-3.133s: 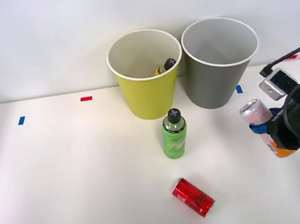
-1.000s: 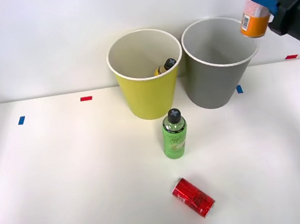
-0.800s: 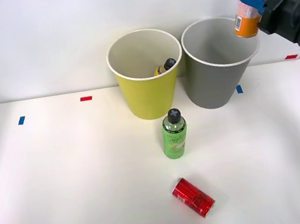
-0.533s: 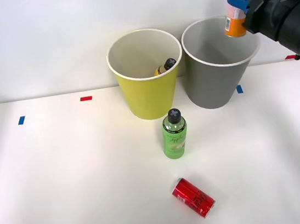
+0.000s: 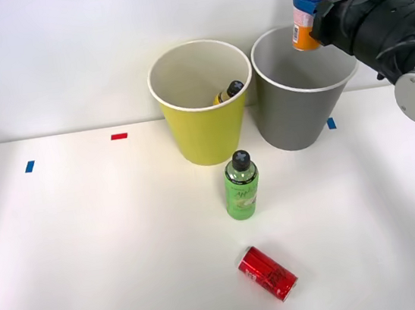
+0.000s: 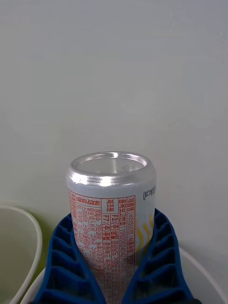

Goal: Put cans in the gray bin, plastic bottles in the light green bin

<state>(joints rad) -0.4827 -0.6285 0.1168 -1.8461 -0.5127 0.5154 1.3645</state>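
Holding the pale pink drink can with the orange end (image 5: 308, 6) down, the right arm's jaws (image 5: 313, 3) are closed tight around its middle. The can hangs just above the round gray plastic bin (image 5: 303, 96), over its opening, so it should drop straight down.

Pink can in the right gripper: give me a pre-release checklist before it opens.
1. Right gripper shut on the pink can: ok.
2. Can upright, silver end up: ok.
3. Can above the gray bin, not the light green bin: ok, though it looks nearer the bin's far rim.
4. Can centred over the opening: cannot tell.
5. Gray bin upright: ok.
6. Red can and green bottle away from the drop: ok.
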